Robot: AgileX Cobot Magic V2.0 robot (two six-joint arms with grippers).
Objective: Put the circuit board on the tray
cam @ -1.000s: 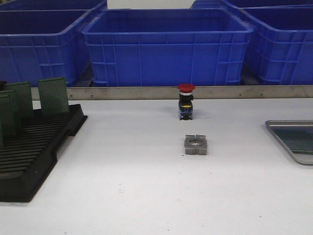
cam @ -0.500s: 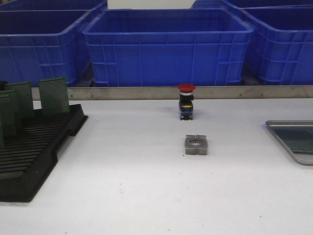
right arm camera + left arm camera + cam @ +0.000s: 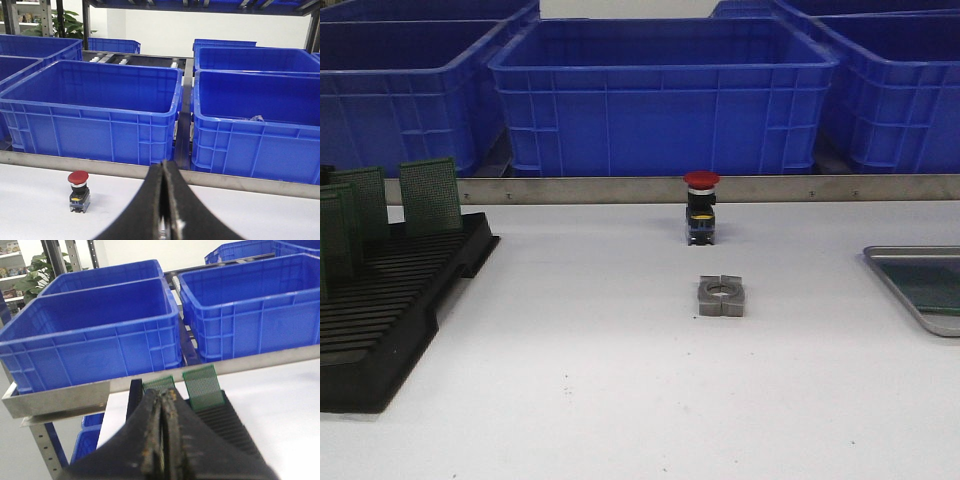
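Several green circuit boards point(image 3: 430, 195) stand upright in the black slotted rack point(image 3: 380, 310) at the table's left. The silver-grey tray point(image 3: 910, 250) lies at the right edge, partly cut off, and its floor looks dark. Neither gripper shows in the front view. In the left wrist view my left gripper point(image 3: 164, 396) is shut with nothing visible between the fingers. It is just in front of the rack point(image 3: 227, 422), with two boards point(image 3: 202, 387) beyond its tips. In the right wrist view my right gripper point(image 3: 163, 165) is shut and empty above the white table.
A red-capped push button point(image 3: 701, 208) stands mid-table at the back and also shows in the right wrist view point(image 3: 78, 191). A small grey metal block with a round hole point(image 3: 721, 296) lies in front of it. Large blue bins point(image 3: 660, 95) stand behind a metal rail point(image 3: 620, 189).
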